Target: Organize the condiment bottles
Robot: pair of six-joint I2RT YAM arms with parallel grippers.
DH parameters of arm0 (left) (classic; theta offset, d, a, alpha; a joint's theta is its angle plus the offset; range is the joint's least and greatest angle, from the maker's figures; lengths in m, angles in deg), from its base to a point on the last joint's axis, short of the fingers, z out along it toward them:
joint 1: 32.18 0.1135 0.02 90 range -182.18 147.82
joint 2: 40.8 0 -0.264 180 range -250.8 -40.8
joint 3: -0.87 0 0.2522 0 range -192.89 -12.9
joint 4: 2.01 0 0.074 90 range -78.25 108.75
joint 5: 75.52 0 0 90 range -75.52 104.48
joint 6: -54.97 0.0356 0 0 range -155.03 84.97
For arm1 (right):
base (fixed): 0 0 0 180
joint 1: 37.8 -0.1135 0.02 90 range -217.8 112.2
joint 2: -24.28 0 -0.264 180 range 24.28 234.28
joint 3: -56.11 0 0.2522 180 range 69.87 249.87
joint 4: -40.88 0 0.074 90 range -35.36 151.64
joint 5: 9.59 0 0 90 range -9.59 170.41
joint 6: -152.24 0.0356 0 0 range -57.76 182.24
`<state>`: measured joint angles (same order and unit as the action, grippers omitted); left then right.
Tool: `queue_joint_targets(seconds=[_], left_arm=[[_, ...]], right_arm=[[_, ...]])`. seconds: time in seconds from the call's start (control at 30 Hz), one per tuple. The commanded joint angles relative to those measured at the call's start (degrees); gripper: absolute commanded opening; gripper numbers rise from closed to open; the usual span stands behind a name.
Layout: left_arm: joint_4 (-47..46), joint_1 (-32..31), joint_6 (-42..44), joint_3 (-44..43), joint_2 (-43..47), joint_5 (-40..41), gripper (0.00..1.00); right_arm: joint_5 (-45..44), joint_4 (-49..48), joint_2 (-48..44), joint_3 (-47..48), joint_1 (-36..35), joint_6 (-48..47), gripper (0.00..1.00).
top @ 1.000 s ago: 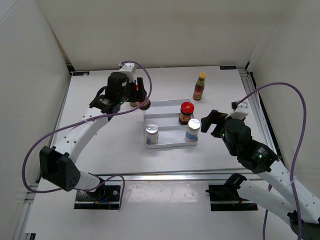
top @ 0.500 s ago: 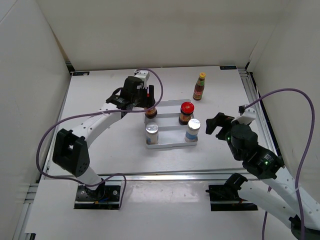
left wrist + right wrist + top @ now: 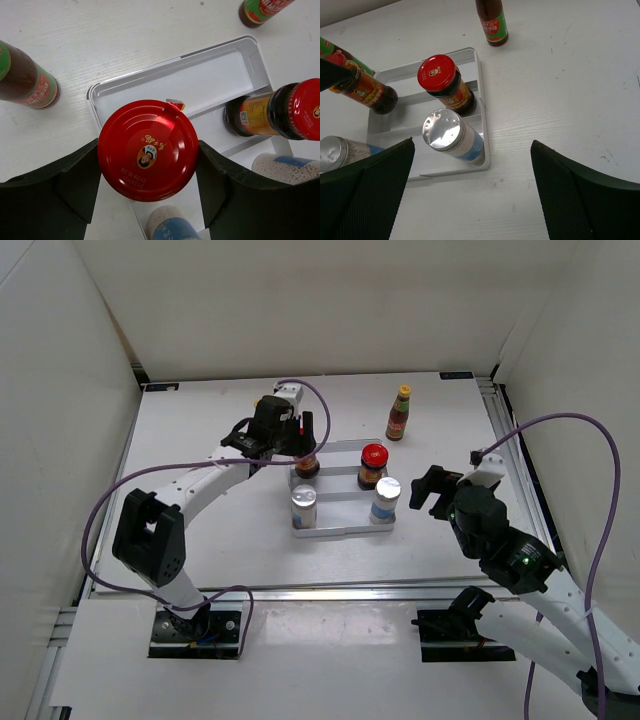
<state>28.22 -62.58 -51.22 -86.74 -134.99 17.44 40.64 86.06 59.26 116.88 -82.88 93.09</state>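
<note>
My left gripper (image 3: 147,162) is shut on a squat dark jar with a red lid (image 3: 147,149), holding it upright at the back left corner of the white tray (image 3: 215,75). From above, the same gripper (image 3: 300,445) hangs over that corner. A second red-lidded jar (image 3: 372,465) stands in the tray's back right. Two silver-topped shakers (image 3: 304,507) (image 3: 386,500) fill the front row. One yellow-capped sauce bottle (image 3: 400,413) stands behind the tray, another (image 3: 25,77) just left of it. My right gripper (image 3: 472,187) is open and holds nothing, above the table right of the tray.
The tray's rim (image 3: 482,125) lies well below the right gripper's left finger. White walls enclose the table on three sides. A metal rail (image 3: 300,592) runs along the near edge.
The left gripper carried the red-lidded jar rightward, from beside the tray's left edge to over its back left corner. The right arm shifted slightly and stayed open.
</note>
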Motion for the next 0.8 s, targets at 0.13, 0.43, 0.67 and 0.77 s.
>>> queue_joint_targets(seconds=[0.13, 0.43, 0.67, 0.77], left_arm=[[-5.9, -1.9, -3.0, 5.3, 6.1, -0.1, 0.11], [-5.4, -2.9, -3.0, 8.7, 8.7, 1.0, 0.11], [-5.4, -2.9, -3.0, 11.4, 12.1, 1.5, 0.11], [-5.4, -2.9, -2.4, 11.4, 12.6, 1.5, 0.11]], right_arm=[[-2.3, -1.1, 0.4, 0.1, -0.3, -0.7, 1.0], [-1.8, -1.1, 0.4, 0.1, -0.3, 0.4, 1.0], [-1.3, -0.6, 0.9, 0.1, -0.3, 1.0, 1.0], [-1.3, -0.6, 0.9, 0.6, -0.3, 1.0, 1.0]])
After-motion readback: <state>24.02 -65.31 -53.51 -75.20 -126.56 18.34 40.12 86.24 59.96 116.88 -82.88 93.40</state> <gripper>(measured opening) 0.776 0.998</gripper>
